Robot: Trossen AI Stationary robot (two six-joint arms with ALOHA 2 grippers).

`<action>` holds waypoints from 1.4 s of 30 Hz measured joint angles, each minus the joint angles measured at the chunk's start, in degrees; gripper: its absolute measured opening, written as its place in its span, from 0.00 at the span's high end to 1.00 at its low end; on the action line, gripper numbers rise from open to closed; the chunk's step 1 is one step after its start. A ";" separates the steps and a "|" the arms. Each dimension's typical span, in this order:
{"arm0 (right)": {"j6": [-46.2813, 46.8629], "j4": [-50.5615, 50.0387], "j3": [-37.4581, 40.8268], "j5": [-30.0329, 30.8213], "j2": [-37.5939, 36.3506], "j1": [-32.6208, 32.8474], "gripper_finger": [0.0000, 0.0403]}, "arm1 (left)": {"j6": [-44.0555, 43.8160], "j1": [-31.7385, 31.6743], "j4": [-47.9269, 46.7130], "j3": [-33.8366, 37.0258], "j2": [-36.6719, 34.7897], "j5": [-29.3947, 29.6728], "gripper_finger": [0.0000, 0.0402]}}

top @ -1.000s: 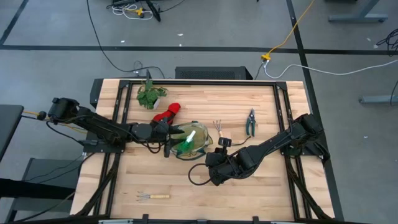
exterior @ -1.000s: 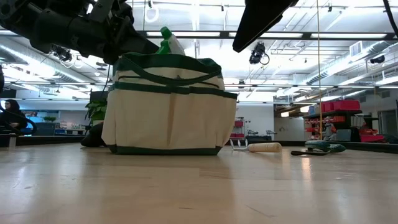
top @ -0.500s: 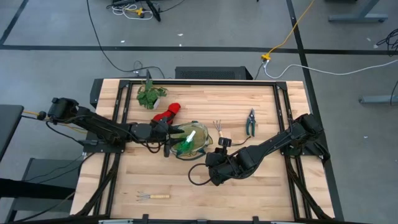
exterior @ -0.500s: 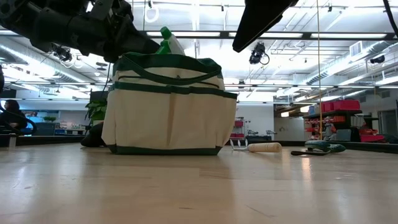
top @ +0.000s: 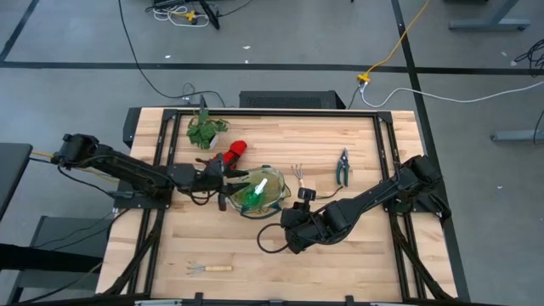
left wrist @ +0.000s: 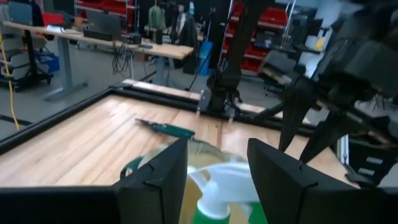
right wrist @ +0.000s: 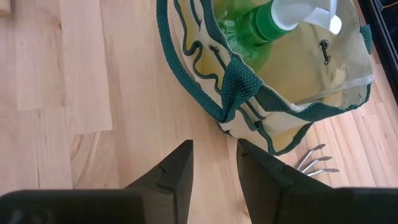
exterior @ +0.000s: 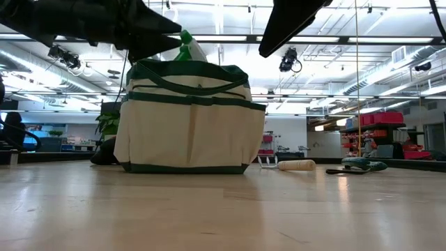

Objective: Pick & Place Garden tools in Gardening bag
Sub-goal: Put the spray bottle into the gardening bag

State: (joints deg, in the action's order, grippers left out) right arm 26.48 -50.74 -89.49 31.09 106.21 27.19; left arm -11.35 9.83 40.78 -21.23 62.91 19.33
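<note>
The gardening bag (top: pixel 259 195) stands mid-table with only the spray bottle (top: pixel 258 190) inside; the red gloves (top: pixel 234 153), shears (top: pixel 342 167) and both hand forks (top: pixel 299 176) still lie out, one at the near edge. The left gripper (top: pixel 228 182) hangs empty, fingers parted, above the bag; the right gripper (top: pixel 287 228), also parted and empty, waits near it.

leafy plant bunch (top: pixel 205 130), wooden table (top: pixel 255 246)

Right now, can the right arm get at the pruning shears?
Probably yes. The right gripper hangs open beside the gardening bag, and the pruning shears lie on bare table with nothing over them.
</note>
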 joint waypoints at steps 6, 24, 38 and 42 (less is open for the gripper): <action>-1.27 1.11 0.00 0.00 0.00 -0.01 0.69 | 0.10 0.04 2.53 -0.05 0.42 -0.02 0.57; -2.10 1.88 0.00 1.12 0.00 -0.43 0.69 | 5.78 -0.27 -15.11 -17.19 13.02 -4.75 0.57; -1.88 1.72 0.00 0.94 0.00 -0.43 0.69 | -2.37 -0.13 -38.07 -22.73 13.19 -9.20 0.57; -1.86 1.67 0.00 0.94 0.00 -0.43 0.69 | -3.02 1.26 -40.51 -22.82 12.34 -9.09 0.57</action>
State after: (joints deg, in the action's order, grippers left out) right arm 24.62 -49.07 -89.49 32.03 106.21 26.76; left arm -14.37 11.09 0.27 -44.05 75.25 10.24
